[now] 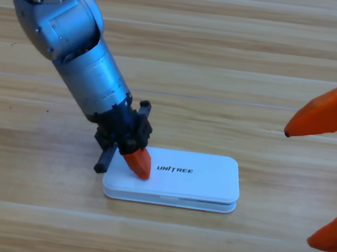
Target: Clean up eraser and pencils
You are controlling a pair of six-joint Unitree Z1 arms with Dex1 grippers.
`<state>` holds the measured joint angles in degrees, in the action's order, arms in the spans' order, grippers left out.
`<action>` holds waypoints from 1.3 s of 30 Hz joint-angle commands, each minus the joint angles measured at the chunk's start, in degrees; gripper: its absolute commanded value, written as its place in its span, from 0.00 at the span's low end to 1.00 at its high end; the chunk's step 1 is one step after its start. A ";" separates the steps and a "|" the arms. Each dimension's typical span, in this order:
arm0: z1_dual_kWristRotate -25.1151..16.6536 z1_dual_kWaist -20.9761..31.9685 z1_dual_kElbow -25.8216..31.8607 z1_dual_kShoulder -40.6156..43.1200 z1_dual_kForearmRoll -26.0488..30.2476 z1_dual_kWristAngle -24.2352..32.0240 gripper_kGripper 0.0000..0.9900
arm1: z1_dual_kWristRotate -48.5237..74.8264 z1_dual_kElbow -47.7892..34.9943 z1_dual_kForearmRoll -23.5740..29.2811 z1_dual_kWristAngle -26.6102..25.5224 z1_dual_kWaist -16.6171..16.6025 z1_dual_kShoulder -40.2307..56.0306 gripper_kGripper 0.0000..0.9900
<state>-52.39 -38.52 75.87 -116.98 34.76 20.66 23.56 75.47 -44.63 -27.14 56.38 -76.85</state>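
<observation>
Nearest the viewer, at the lower right edge, one orange tip of the right claw (328, 176) pokes into view; its other tip shows higher up on the same edge, and the wide stretch of bare wood between the two says this claw is spread apart, waiting well away from the work.

A little further in, near the middle of the wooden tabletop (237, 67), lies the white case (196, 178), flat and closed, its lid down and the printed name facing up. The eraser and the pencils are nowhere to be seen on the wood around it; whether they lie under that lid cannot be told.

The left claw (138, 161) has its orange tip resting on the left end of the case lid, pointing down. Only one orange jaw shows clearly, so I cannot tell whether it is spread or pressed together.

Behind it the grey left arm (81, 60) slopes up and away to the upper left corner.
</observation>
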 commanded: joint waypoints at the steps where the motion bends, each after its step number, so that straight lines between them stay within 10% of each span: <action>1: -0.17 -2.17 -1.43 -2.64 -1.45 -0.89 0.00 | -0.45 -1.81 0.86 -0.63 -0.04 -3.31 0.96; 20: 0.35 -3.93 -1.69 -5.89 -4.17 -1.50 0.00 | -0.62 -1.81 0.86 -0.63 0.05 -3.57 0.96; 26: 2.11 -3.84 2.26 -1.15 4.53 -1.94 0.00 | -0.62 -1.81 0.86 -0.72 0.05 -3.57 0.96; 29: 2.20 -2.08 4.99 2.72 11.21 -3.61 0.83 | -0.62 -1.81 0.86 -0.72 0.05 -3.57 0.96; 30: 2.20 -1.47 5.60 4.30 13.06 -4.05 0.95 | -0.62 -1.81 0.86 -0.72 0.05 -3.57 0.96; 39: 2.38 0.73 16.24 17.40 28.70 -5.37 1.00 | -0.62 -1.90 0.86 -0.72 0.05 -3.57 0.96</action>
<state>-50.64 -39.28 89.25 -105.95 59.01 15.77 23.51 75.47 -44.63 -27.18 56.38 -78.93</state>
